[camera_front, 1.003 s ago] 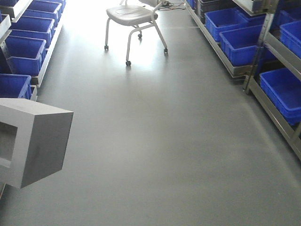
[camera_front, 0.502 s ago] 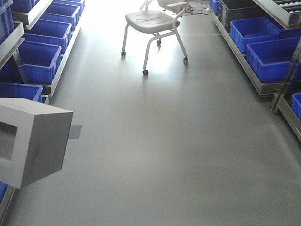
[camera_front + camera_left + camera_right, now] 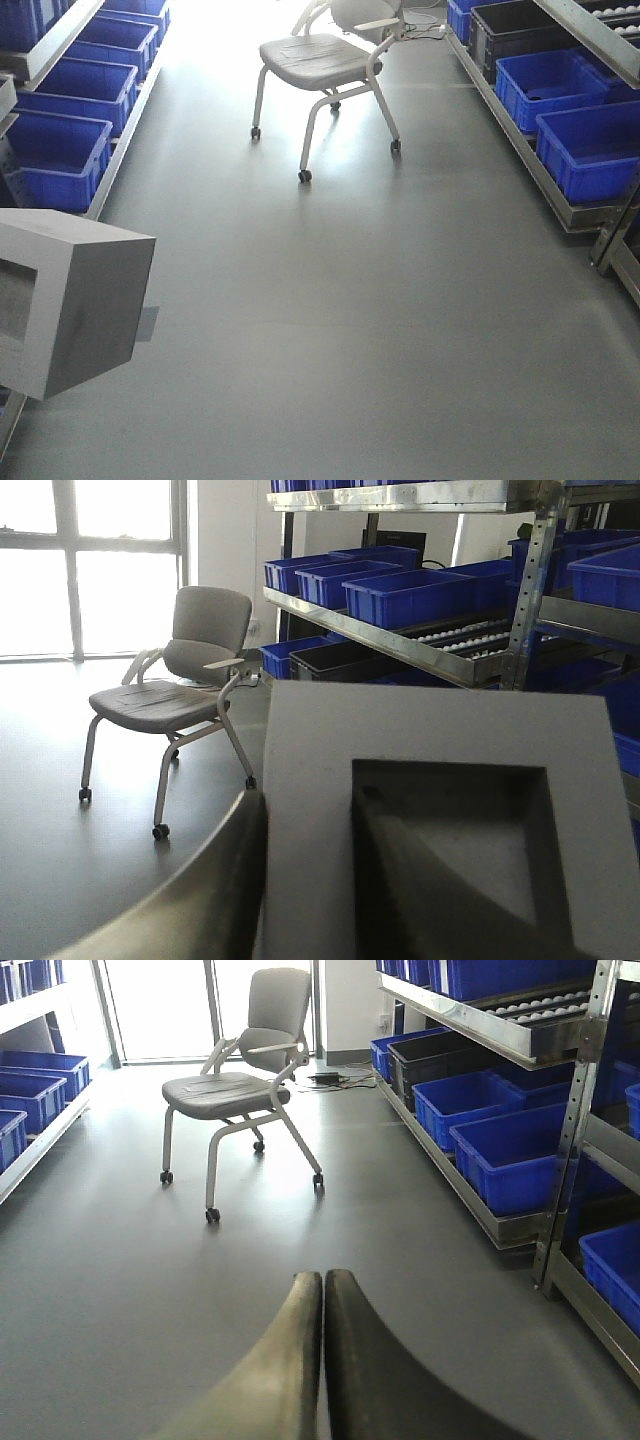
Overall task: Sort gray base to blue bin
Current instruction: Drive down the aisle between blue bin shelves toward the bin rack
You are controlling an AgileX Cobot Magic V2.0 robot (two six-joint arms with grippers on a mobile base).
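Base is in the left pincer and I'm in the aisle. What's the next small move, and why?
Probably steer slightly left toward the nearest bin. The left pincer grips the base by its rim, but the base is not over any bin yet; open bins line the left shelf, and the chair stands mid-aisle ahead.

High front view, low wrist views, one shared chair (image 3: pixel 312 58)
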